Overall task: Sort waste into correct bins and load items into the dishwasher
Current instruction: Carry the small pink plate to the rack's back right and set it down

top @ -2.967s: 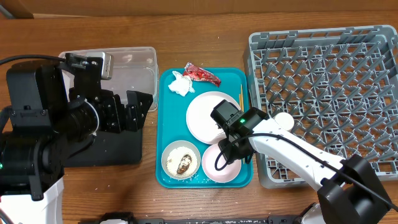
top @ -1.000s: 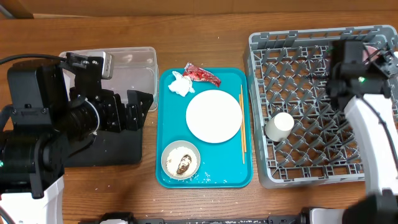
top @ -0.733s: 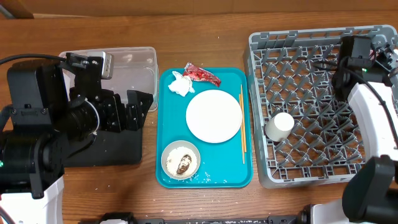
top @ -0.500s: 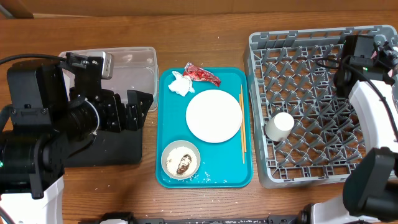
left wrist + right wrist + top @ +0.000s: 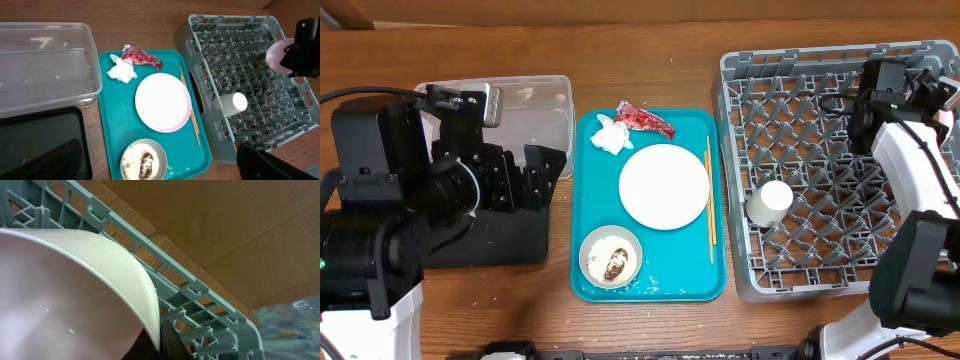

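A wooden desk (image 5: 650,50) carries a dishwashing setup. Along the right edge sits a large grey dish rack (image 5: 820,120) with rows of upright pegs. Over its far right corner the right hand (image 5: 300,50) grips a pale pink bowl (image 5: 276,55) by the rim. In the right wrist view, one dark finger (image 5: 170,341) presses against the bowl's edge, with the rack's wall just behind. Whether the bowl touches the pegs cannot be told. A white cup (image 5: 770,202) lies on its side in the rack, near its left wall.

In the middle of the desk lies a teal tray (image 5: 650,290). On it are a round white plate (image 5: 664,188) and thin wooden chopsticks (image 5: 709,200) just beside the plate's right side. An off-white bowl (image 5: 611,258) holding whitish food bits and a brown scrap sits toward the near edge. At the tray's far end a red wrapper (image 5: 643,120) and a white tissue wad (image 5: 610,137) lie close together.

Toward the far left corner stands a clear plastic tub (image 5: 535,105), and just nearer sits a black tray (image 5: 510,245). The left hand (image 5: 525,178) hangs above them, fingers spread wide and holding nothing.
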`<action>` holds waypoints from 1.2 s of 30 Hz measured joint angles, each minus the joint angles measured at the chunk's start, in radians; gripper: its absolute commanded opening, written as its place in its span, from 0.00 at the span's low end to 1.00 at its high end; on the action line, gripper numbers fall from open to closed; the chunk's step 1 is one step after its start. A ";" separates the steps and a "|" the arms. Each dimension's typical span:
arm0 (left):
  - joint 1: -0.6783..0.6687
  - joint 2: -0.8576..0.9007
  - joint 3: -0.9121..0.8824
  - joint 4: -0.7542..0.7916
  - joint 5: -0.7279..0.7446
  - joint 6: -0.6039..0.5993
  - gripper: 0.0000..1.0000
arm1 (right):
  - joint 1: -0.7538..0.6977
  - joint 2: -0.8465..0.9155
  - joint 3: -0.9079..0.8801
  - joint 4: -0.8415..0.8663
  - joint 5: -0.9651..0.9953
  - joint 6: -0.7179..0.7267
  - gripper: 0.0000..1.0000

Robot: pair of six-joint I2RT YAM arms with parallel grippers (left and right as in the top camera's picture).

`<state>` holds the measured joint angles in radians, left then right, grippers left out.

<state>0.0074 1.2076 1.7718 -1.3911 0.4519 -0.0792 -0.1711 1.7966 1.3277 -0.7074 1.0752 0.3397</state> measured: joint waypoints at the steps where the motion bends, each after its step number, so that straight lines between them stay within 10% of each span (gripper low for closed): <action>1: 0.000 0.000 0.000 0.000 0.000 0.000 1.00 | 0.008 0.000 0.000 -0.002 0.004 -0.003 0.04; 36: 0.000 0.000 0.000 0.000 0.000 0.000 1.00 | 0.146 0.067 -0.010 0.066 0.221 -0.180 0.04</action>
<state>0.0074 1.2076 1.7718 -1.3911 0.4519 -0.0792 -0.0250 1.8637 1.3178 -0.6411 1.2961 0.1593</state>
